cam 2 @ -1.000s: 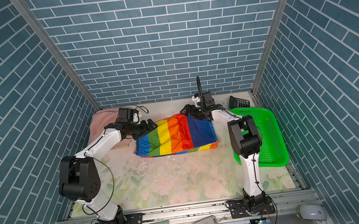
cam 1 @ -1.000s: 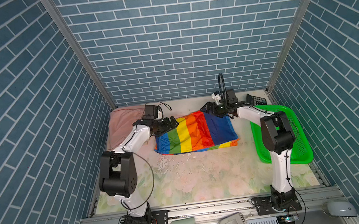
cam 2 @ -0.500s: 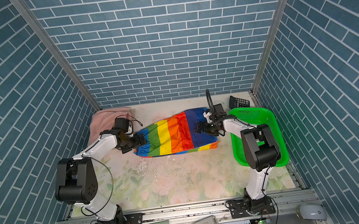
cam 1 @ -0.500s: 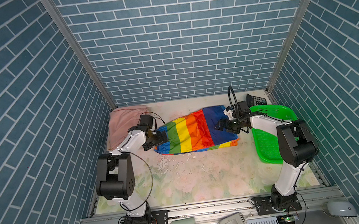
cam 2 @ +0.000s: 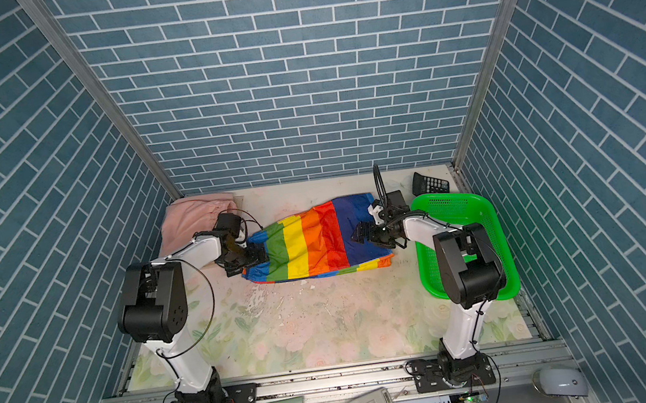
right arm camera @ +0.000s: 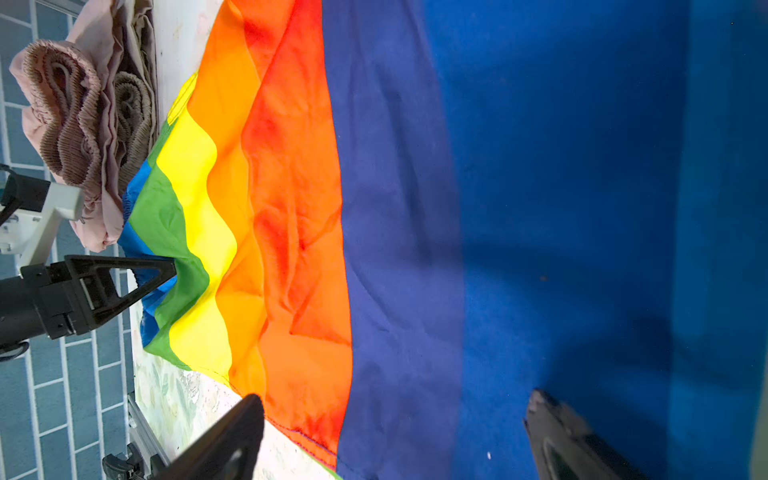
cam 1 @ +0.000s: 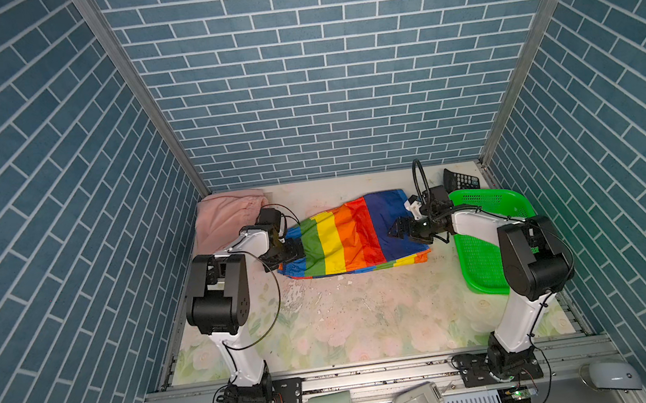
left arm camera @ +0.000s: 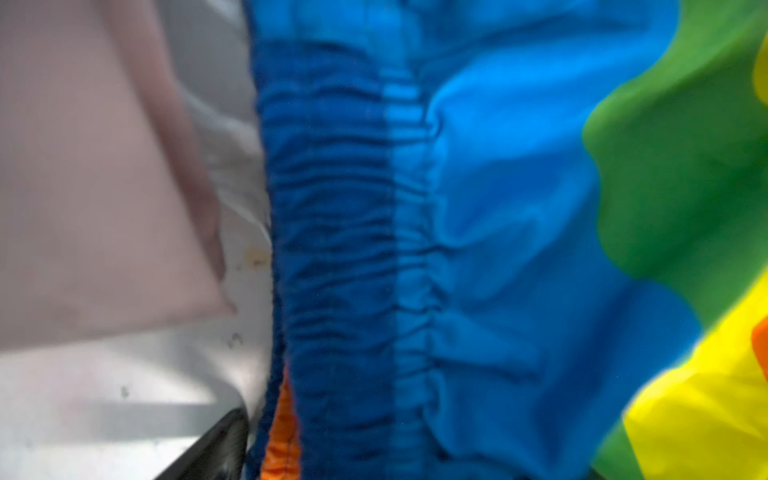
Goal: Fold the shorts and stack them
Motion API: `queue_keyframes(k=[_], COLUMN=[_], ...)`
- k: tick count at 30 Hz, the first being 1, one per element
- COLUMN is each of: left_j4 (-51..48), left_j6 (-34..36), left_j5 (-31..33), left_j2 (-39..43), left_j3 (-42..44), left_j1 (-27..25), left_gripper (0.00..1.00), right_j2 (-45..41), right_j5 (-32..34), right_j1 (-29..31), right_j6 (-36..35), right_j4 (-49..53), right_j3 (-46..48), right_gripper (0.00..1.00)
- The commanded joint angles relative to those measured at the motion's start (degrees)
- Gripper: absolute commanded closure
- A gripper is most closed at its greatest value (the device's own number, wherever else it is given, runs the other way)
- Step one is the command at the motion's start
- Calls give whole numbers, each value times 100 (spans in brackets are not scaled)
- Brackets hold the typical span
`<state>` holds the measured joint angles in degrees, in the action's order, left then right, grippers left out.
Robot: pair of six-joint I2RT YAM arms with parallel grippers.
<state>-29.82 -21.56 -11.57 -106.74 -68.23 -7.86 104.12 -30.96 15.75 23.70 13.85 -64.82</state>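
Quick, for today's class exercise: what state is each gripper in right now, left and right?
Left gripper: open, jaws astride the waistband of the rainbow shorts, not clamped.
Right gripper: open over the shorts' blue end, holding nothing.

Before me the rainbow-striped shorts (cam 1: 352, 234) lie spread out, slightly rumpled, midway along the worktop's far edge, while the pink shorts (cam 1: 226, 214) rest folded on the beige shorts (right arm camera: 133, 112) in its far left corner.

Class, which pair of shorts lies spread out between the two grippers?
The rainbow-striped shorts; the pink shorts and beige shorts sit bunched together in the back-left corner.
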Motion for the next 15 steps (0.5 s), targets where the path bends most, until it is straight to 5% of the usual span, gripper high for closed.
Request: queue_keyframes(k=[1,5,11,15], left_j4=[-59,-101,-374,-801], left_j6=[78,201,362,500], left_j5=[35,85,280,358], left_j2=[-230,-286,-324,-273], left_j3=[70,85,-133,-501], left_j1=[-21,-66,-197,-284], left_gripper=[18,46,71,79], right_j2=[-126,-95,-76,-97], right_j5=[-121,-116,-121,-63], right_j1=[28,25,27,25], right_j6=[-81,-25,21,71], right_j4=[-117,-181,-221,-187], right_j3=[74,109,97,93], right_gripper=[1,1,1,2])
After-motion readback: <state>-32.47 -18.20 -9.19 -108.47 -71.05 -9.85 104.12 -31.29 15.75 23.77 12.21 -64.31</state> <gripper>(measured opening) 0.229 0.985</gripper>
